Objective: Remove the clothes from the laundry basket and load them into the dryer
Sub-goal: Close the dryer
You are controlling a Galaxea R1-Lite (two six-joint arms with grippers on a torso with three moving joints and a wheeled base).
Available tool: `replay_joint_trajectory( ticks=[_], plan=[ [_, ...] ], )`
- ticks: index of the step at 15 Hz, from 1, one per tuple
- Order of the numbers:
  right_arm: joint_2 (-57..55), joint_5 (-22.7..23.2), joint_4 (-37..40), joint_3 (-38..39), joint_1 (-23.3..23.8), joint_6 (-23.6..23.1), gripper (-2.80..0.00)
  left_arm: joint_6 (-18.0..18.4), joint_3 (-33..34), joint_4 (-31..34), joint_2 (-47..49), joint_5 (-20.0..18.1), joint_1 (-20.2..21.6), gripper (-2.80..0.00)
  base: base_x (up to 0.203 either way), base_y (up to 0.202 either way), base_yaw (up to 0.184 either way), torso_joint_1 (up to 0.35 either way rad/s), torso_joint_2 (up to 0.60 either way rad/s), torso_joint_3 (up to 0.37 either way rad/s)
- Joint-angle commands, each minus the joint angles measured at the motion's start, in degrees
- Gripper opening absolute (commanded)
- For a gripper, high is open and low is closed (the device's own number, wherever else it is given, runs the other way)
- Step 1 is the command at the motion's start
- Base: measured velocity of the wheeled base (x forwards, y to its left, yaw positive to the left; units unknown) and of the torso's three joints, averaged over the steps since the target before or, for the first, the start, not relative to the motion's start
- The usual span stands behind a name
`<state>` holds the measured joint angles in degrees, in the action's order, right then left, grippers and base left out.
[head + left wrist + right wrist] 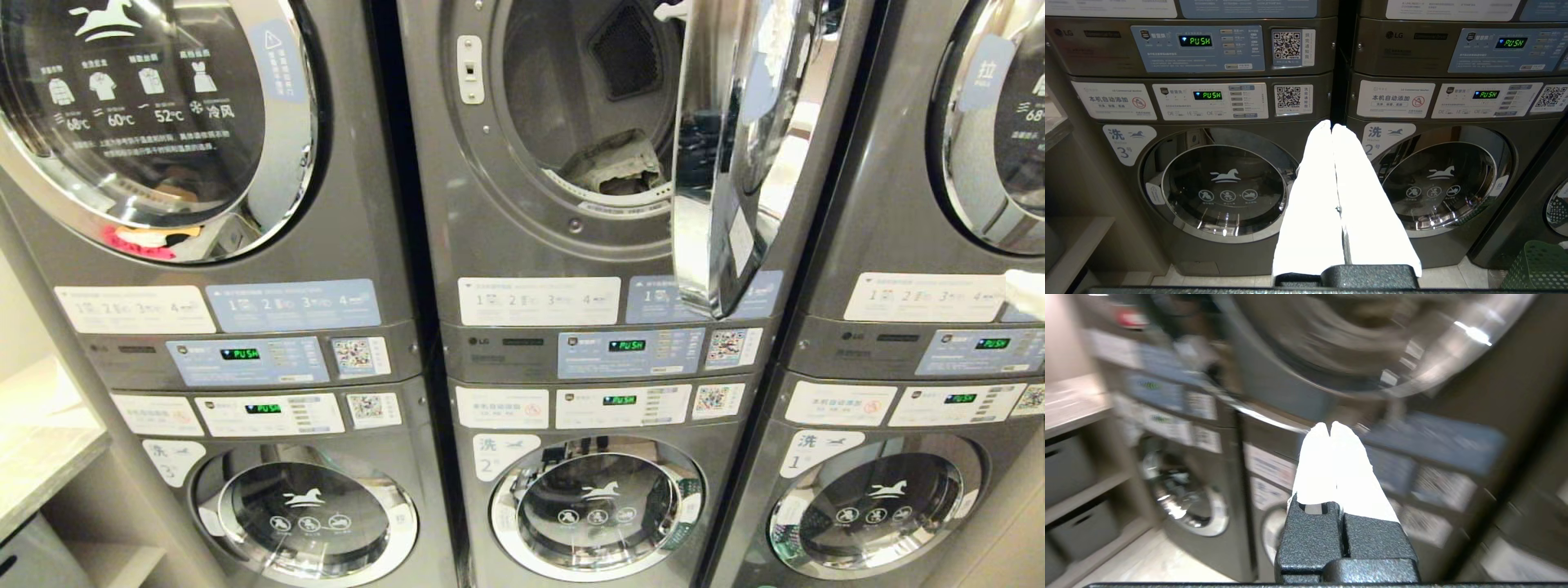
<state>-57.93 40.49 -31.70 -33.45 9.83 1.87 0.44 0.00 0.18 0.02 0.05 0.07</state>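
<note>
The middle upper dryer (490,245) stands open, its chrome door (735,147) swung out to the right. A crumpled pale garment (616,167) lies in the drum. My right gripper (1329,424) is shut and empty, in front of the machines; its white fingers (1027,292) show at the head view's right edge. My left gripper (1331,126) is parked low, shut and empty, facing the gap between washers 3 and 2. A corner of the green mesh laundry basket (1539,265) sits on the floor to the right; its contents are hidden.
Three grey stacks of dryer over washer fill the view. The left dryer (155,122) is closed. A shelf unit (41,457) stands at the left. The open door juts toward me.
</note>
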Motion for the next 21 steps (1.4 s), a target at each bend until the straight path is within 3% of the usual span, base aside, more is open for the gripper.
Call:
replay_joint_trajectory(
  ticks=[1, 3, 6, 13, 21],
  plan=[
    [-3.10, -5.21, -0.01, -3.44, -13.69, -1.26, -2.80, 0.00, 0.09, -0.01, -0.02, -0.04, 0.01, -2.80, 0.000, 0.000, 0.000, 0.000, 0.00, 0.000],
    [-10.86, -12.53, 0.19, -14.87, -24.81, -2.68, -2.80, 0.00, 0.09, -0.01, -0.02, 0.01, 0.01, -2.80, 0.000, 0.000, 0.000, 0.000, 0.00, 0.000],
    [-20.44, -17.42, 0.31, -30.56, -31.35, -3.38, -2.80, 0.00, 0.09, -0.01, -0.02, 0.04, 0.01, -2.80, 0.000, 0.000, 0.000, 0.000, 0.00, 0.000],
    [-28.92, -13.32, 1.82, -49.19, -33.11, -3.10, -2.80, 0.00, 0.09, -0.01, -0.02, 0.03, 0.01, -2.80, 0.000, 0.000, 0.000, 0.000, 0.00, 0.000],
    [-30.51, -10.13, 4.52, -50.21, -33.78, -3.46, -2.80, 0.00, 0.09, -0.01, -0.02, 0.04, 0.01, -2.80, 0.000, 0.000, 0.000, 0.000, 0.00, 0.000]
  ],
)
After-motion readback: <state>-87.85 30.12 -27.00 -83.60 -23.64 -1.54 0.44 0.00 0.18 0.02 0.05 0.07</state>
